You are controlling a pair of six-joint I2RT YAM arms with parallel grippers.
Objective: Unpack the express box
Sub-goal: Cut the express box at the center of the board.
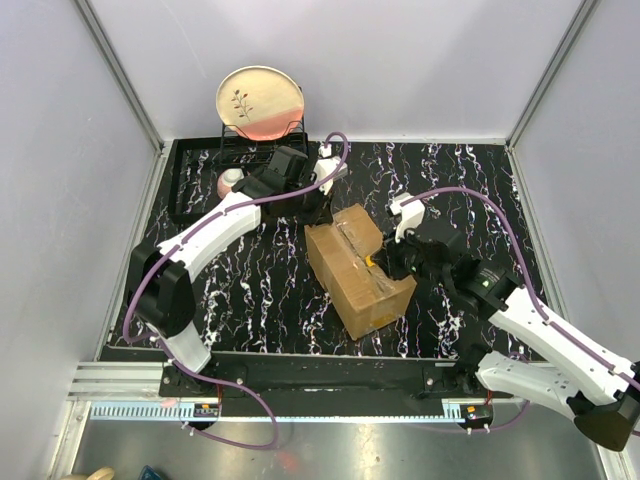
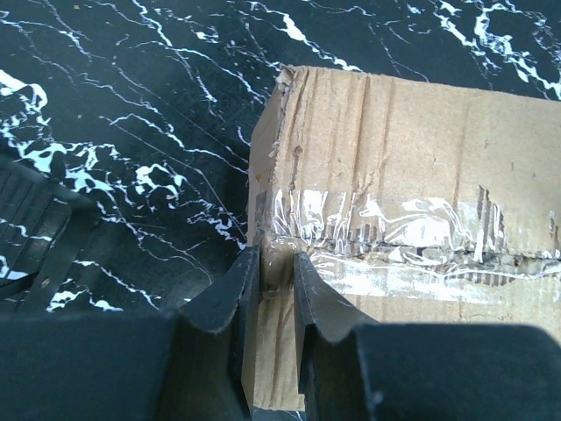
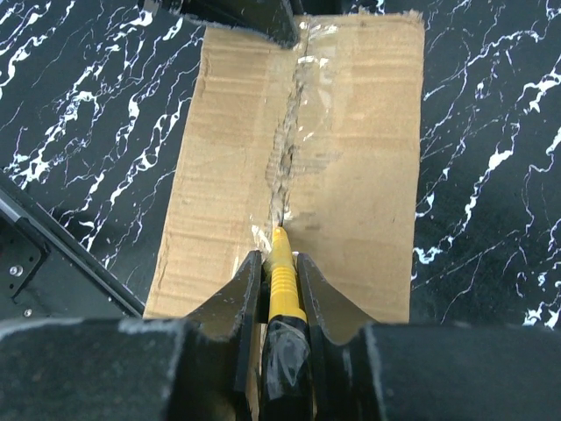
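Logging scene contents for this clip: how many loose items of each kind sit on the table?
Brown corrugated cardboard box: 1
Yellow-handled cutter: 1
Round beige-and-pink plate: 1
Black wire dish rack: 1
Small pink cup: 1
Total: 5

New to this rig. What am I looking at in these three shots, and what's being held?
Two robot arms are bolted at the table's near edge. The overhead picture looks down from behind them; the other two come from cameras on each wrist.

On the black marbled table sits the express box, brown cardboard with a torn clear tape seam. A dish rack with a plate stands at the back left.

The left pincer pinches the box's end edge at the seam. The right pincer grips a yellow cutter, its tip on the seam.
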